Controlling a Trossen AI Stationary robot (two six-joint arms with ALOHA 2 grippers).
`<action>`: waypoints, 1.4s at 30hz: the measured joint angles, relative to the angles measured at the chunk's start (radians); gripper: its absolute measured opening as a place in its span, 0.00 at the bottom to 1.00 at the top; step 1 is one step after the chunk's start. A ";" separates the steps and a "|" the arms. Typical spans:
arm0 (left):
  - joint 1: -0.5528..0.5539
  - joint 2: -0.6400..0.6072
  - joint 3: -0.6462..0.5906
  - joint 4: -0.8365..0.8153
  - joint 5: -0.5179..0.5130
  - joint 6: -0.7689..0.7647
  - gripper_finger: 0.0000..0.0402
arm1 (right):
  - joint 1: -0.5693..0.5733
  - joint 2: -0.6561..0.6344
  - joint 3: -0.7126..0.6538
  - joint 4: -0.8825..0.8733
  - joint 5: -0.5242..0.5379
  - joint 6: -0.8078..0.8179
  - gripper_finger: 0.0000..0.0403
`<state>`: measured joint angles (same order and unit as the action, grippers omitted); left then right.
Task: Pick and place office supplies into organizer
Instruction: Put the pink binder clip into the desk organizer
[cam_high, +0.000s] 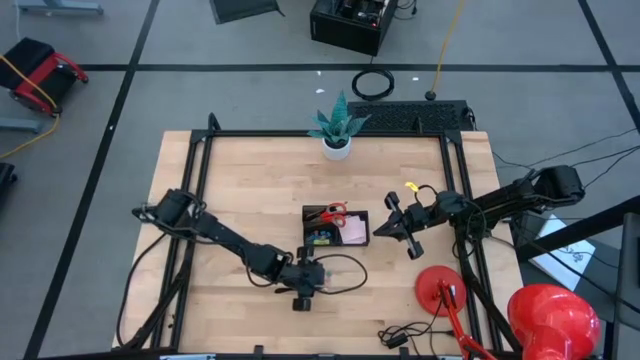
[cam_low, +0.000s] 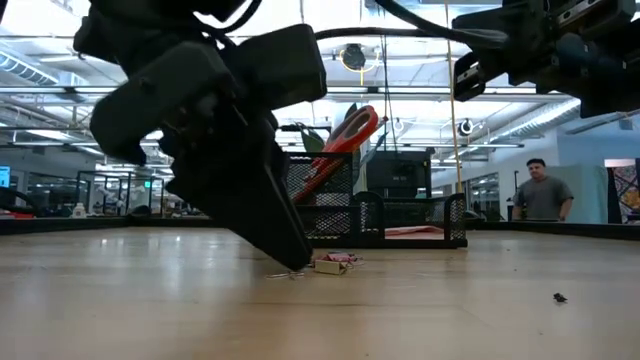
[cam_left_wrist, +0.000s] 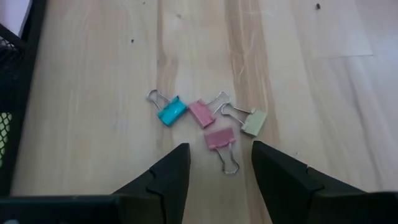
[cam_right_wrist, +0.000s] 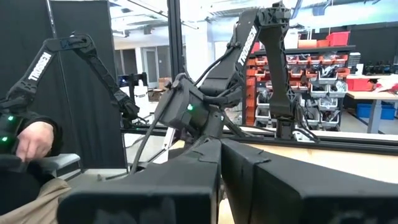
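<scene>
The left gripper (cam_left_wrist: 214, 165) hangs low over the wooden tabletop (cam_left_wrist: 93, 112), its two dark fingers (cam_left_wrist: 171, 171) parted with nothing between them, right at a small cluster of binder clips (cam_left_wrist: 208, 121). The cluster lies loose on the wood: a blue clip (cam_left_wrist: 171, 111), a pink clip (cam_left_wrist: 200, 113) touching it, a pale green clip (cam_left_wrist: 252, 121) to the other side, and a second pink clip (cam_left_wrist: 219, 138) nearest the gap between the fingers (its wire handle reaches into that gap). From the low camera the same fingers come down to the tabletop just beside the clips.

The black mesh organizer (cam_high: 335, 227) sits near the middle of the tabletop, just beyond the left gripper. Red-handled scissors (cam_high: 330, 212) lie in one compartment, their handles tilted up above the rim in the low view; a pink sticky-note pad (cam_high: 353, 230) lies in the other.

The right gripper (cam_high: 385, 231) waits just beside the organizer's right edge, fingers pressed together and holding nothing.
</scene>
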<state>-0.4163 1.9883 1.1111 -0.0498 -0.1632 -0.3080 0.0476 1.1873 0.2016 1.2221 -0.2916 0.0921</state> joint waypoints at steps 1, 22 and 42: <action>0.001 0.002 0.000 -0.001 0.001 -0.007 0.45 | 0.000 0.000 0.000 -0.001 0.000 0.000 0.01; 0.037 0.018 0.000 -0.102 -0.077 0.008 0.45 | 0.000 0.000 0.000 -0.008 0.001 -0.002 0.01; 0.038 0.011 -0.004 -0.038 0.003 -0.037 0.45 | 0.000 0.000 0.000 -0.024 0.002 -0.003 0.01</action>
<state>-0.3782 1.9995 1.1072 -0.0877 -0.1604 -0.3451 0.0475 1.1873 0.2016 1.1980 -0.2901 0.0891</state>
